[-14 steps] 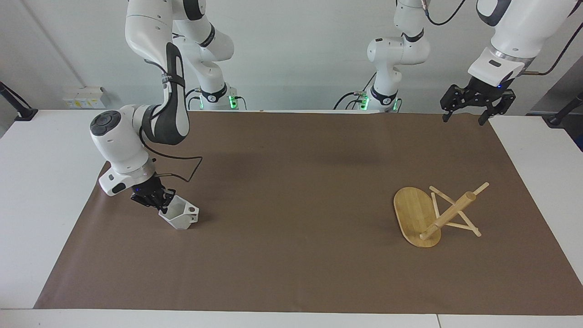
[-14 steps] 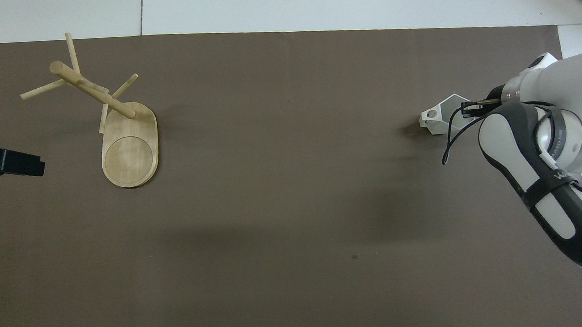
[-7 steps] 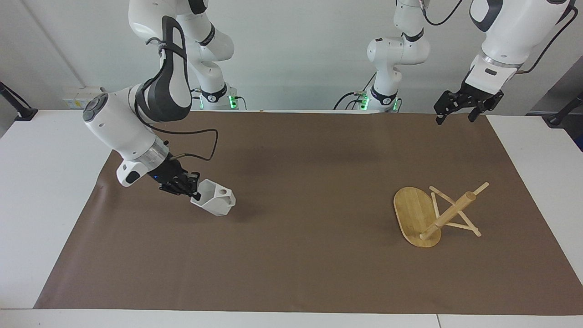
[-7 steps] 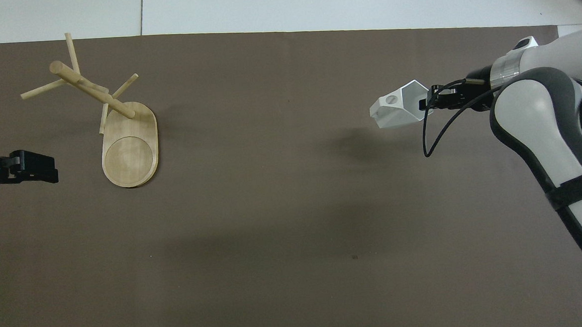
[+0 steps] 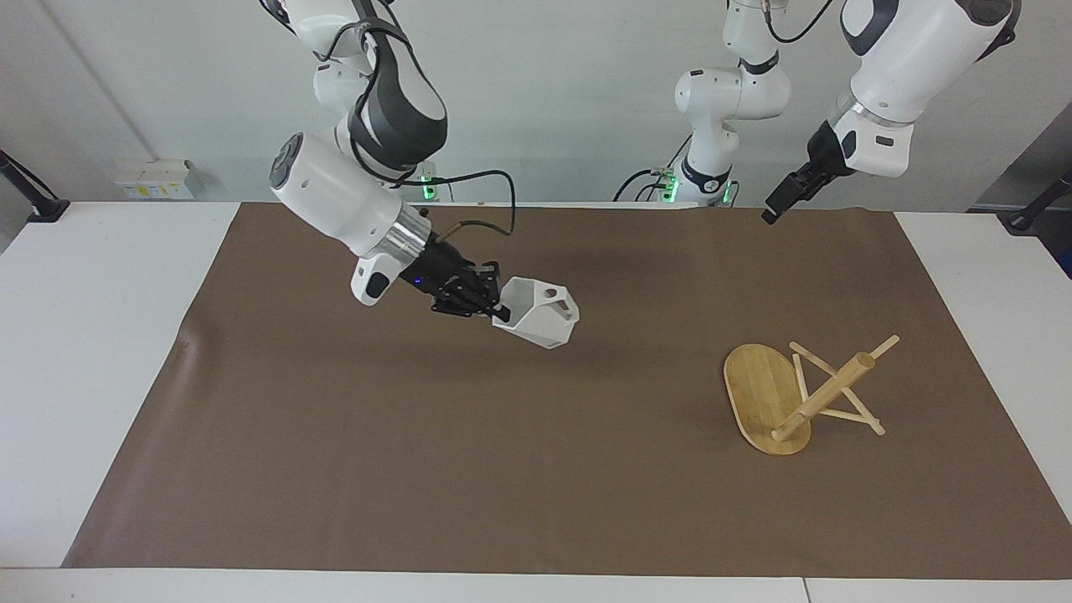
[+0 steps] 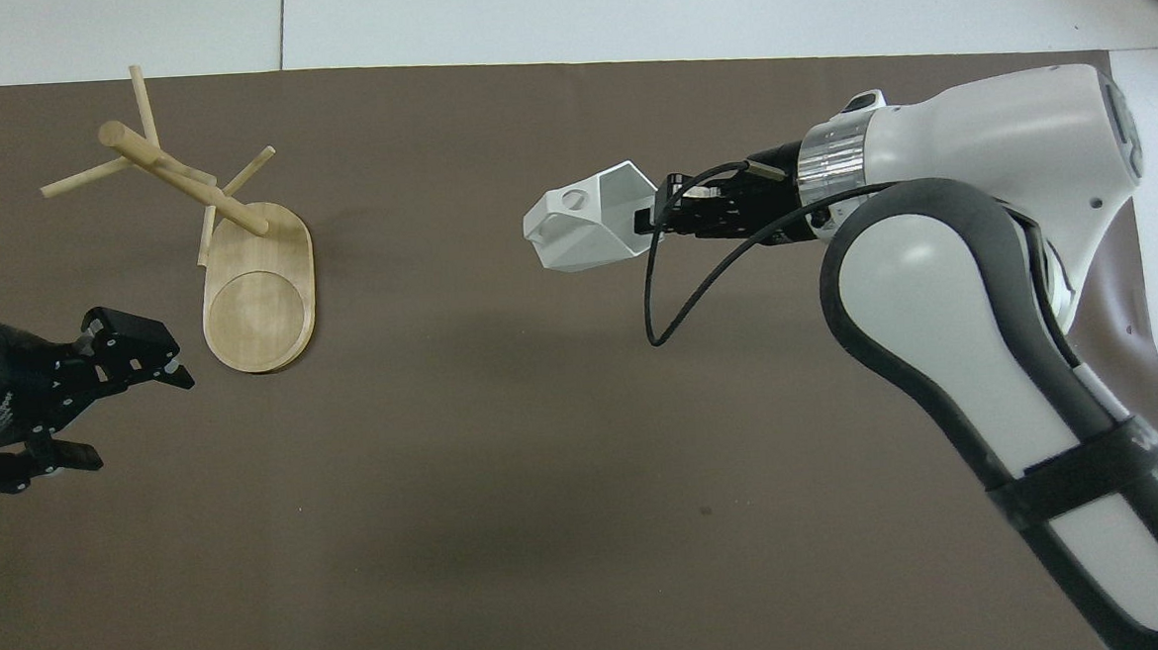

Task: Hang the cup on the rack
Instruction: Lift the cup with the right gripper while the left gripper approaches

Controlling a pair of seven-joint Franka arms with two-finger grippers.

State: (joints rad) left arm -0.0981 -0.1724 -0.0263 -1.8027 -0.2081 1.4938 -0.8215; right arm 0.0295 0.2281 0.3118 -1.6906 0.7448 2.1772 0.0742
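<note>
Cup [image 5: 538, 314], white and faceted, carried in the air over the middle of the brown mat [image 5: 536, 502], tipped on its side with the mouth turned back toward the wrist and the pierced handle [image 6: 567, 203] leading toward the left arm's end of the table. Pinched at the rim by the right gripper [image 5: 494, 303], fingertips closed on the wall of the cup, one inside the mouth and one outside as far as can be made out. Probably held this way to leave the handle free and foremost, hole exposed, ready to be threaded over a peg.

Rack [image 5: 787, 394] of bamboo upright: standing on the mat toward the left arm's end, oval base [image 6: 260, 287] flat, central post [image 5: 825, 394] rising up from it, thin pegs [image 5: 837, 414] sticking out from the post, clear of the mat. Well apart from the cup. Pegs offered at a useful angle as it stands; likely needs no setting up before any hanging.

Left gripper [image 6: 117, 389] held up over the mat beside the rack's base, jaws spread wide, holding nothing and touching nothing. Seemingly placed there to deal with the standing rack. Hanging itself not yet begun.
</note>
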